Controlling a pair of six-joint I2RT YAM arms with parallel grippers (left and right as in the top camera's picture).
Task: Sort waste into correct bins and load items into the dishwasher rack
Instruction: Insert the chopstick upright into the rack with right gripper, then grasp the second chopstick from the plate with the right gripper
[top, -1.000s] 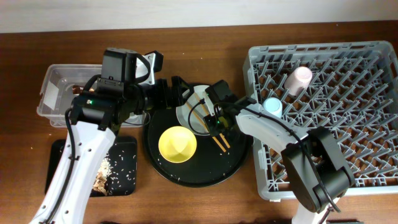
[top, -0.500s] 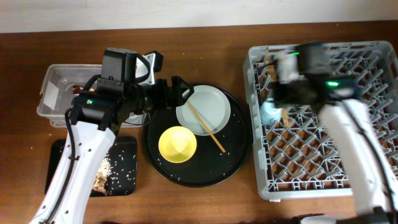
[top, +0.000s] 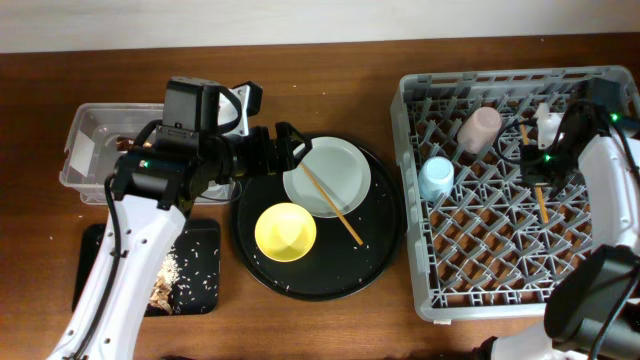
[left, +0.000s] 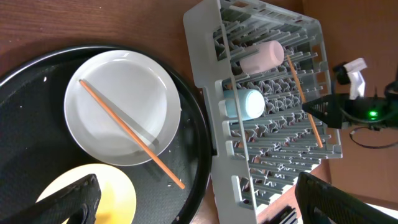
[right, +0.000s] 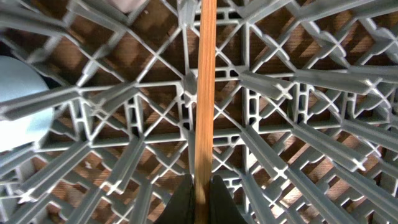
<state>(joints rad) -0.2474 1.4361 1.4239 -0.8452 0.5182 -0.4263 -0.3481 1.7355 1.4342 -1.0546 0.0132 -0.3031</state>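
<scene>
Swung over from the round tray (top: 378, 255), the right hand (top: 543, 168) sits near the middle of the dishwasher rack (top: 418, 285), clamped on one chopstick (top: 541, 205). Dropped upright, it may slip straight through the rack. The left hand (top: 288, 150) gapes empty by the plate (top: 350, 160).

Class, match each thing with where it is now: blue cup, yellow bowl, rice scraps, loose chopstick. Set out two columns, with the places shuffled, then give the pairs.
Things
1 blue cup
2 yellow bowl
3 rice scraps
4 loose chopstick

Places
A across the white plate
B in the small black tray
C in the rack
D on the round tray, beside the plate

Pairs: 1-C, 2-D, 3-B, 4-A
</scene>
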